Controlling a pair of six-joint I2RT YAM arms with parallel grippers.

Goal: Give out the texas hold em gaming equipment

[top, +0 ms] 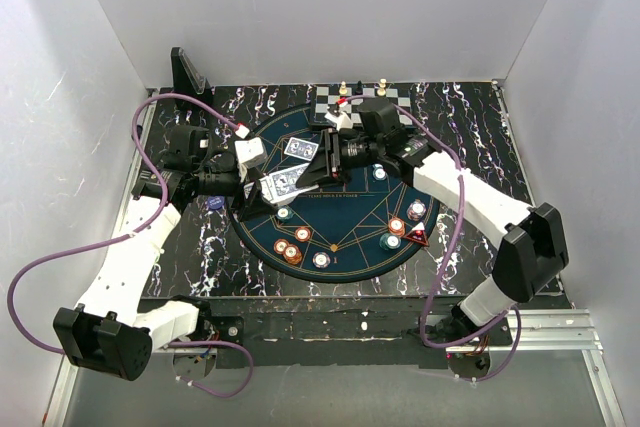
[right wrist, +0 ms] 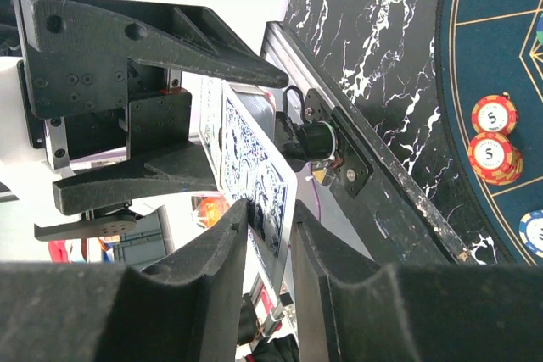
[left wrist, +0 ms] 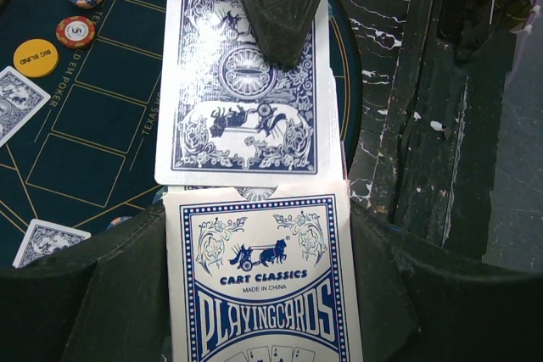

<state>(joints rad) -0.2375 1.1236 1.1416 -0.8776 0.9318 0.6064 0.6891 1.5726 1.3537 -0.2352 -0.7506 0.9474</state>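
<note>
My left gripper (top: 268,185) is shut on a blue-and-white playing card box (left wrist: 259,286), held above the left side of the round mat (top: 340,237). A blue-backed card (left wrist: 242,82) is wholly out of the box, just past its mouth. My right gripper (right wrist: 265,226) straddles this card's (right wrist: 254,175) far end; one pad touches it and a narrow gap shows at the other. Poker chips (top: 291,250) lie on the mat, more (top: 397,225) at the right beside a red triangular marker (top: 416,237). The yellow disc (left wrist: 36,57) lies on the mat.
A chessboard (top: 365,97) with pieces stands at the back edge. Loose cards (top: 300,148) lie face down on the mat. A black stand (top: 188,72) rises at the back left corner. White walls enclose the marbled black table (top: 470,127).
</note>
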